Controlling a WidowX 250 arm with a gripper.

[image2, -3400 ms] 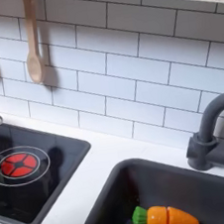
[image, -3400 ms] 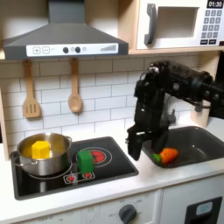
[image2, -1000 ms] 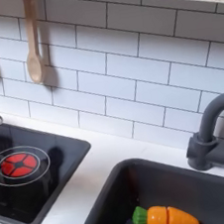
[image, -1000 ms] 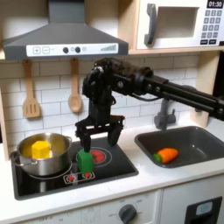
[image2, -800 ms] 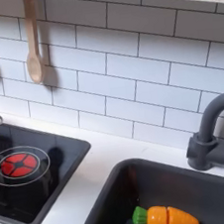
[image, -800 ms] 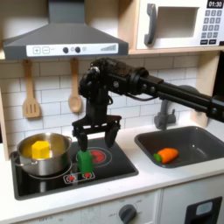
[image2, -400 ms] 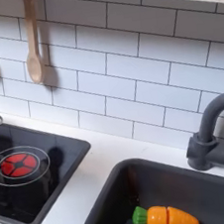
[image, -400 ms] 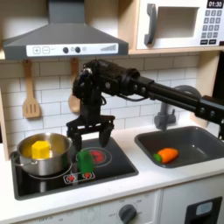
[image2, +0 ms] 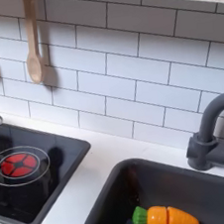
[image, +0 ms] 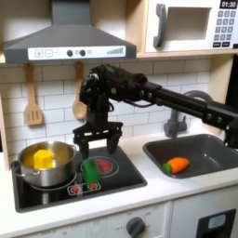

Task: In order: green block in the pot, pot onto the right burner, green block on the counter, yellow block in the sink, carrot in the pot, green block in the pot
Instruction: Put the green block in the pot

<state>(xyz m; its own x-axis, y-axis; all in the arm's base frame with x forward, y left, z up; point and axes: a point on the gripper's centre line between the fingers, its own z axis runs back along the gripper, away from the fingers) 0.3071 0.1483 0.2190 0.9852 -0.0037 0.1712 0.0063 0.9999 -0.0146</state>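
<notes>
Even, bright indoor light, both exterior views soft and low-resolution, mild glare on the pot (image: 48,165), faint shadows under the hood (image: 67,42)

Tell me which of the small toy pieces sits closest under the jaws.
The small bright green toy block, standing on the black stovetop directly below the open gripper. The yellow block lies in the steel pot; the orange carrot lies in the sink.

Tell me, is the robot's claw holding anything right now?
No, nothing is held. In the first exterior view the gripper hangs open just above the green block, which stands on the black stovetop beside the pot.
</notes>
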